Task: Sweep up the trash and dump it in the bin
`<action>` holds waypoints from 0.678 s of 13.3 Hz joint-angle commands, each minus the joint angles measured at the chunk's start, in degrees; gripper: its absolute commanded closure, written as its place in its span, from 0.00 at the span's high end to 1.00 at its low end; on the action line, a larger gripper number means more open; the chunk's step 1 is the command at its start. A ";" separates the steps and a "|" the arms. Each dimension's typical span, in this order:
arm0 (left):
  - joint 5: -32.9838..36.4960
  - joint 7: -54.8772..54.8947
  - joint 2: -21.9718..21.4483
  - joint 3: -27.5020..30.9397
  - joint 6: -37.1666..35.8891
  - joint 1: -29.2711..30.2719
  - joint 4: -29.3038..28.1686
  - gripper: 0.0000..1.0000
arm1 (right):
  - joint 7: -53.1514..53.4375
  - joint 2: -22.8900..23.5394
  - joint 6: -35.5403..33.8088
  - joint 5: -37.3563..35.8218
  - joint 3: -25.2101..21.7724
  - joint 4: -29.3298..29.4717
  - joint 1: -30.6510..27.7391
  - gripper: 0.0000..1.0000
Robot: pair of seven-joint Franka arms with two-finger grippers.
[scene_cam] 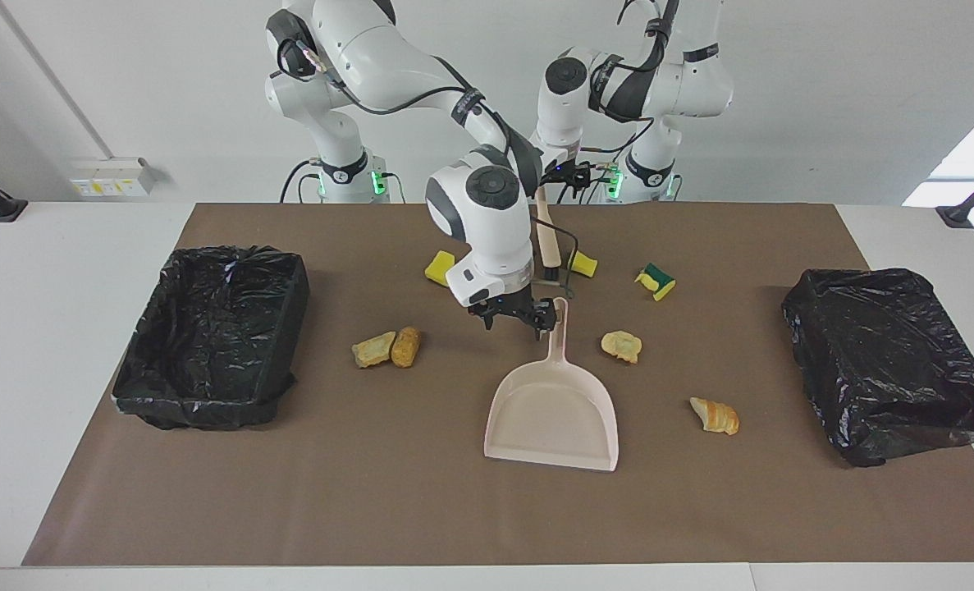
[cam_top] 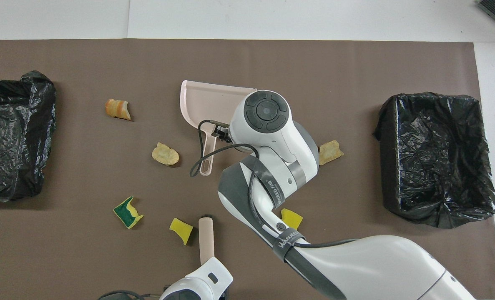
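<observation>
The pink dustpan (scene_cam: 552, 419) lies mid-table, its handle (scene_cam: 558, 328) pointing toward the robots. My right gripper (scene_cam: 514, 323) hangs low and open, close beside that handle on the right arm's side. Nearer the robots lies the beige brush (scene_cam: 546, 238). My left gripper (scene_cam: 564, 176) is open just over the handle end of the brush. Trash lies scattered around: two yellow sponge bits (scene_cam: 439, 267) (scene_cam: 583, 263), a green-backed one (scene_cam: 656, 281), a pair of bread chunks (scene_cam: 386, 348) and two single bread chunks (scene_cam: 621, 345) (scene_cam: 715, 414). In the overhead view my right wrist covers part of the dustpan (cam_top: 205, 98).
A black-lined bin (scene_cam: 216, 332) stands at the right arm's end of the table, and another one (scene_cam: 889, 361) at the left arm's end. A brown mat (scene_cam: 421, 509) covers the table under everything.
</observation>
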 commanded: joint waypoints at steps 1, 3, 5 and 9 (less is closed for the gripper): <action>-2.70 -0.52 -0.03 -1.52 3.89 -0.66 -2.03 1.00 | 1.35 0.68 0.60 -0.92 0.26 0.74 -0.30 1.00; -2.79 -0.17 1.02 -1.69 4.77 -0.75 -2.12 1.00 | 1.35 0.68 0.60 -0.92 0.35 0.74 -0.30 1.00; -2.79 0.18 1.29 -1.70 4.77 -0.75 -2.12 0.90 | 1.35 0.68 0.60 -0.92 0.35 0.74 -0.30 1.00; -2.79 0.35 1.47 -1.70 4.24 -1.10 -2.20 0.74 | 1.35 0.68 0.60 -0.92 0.35 0.65 -0.30 1.00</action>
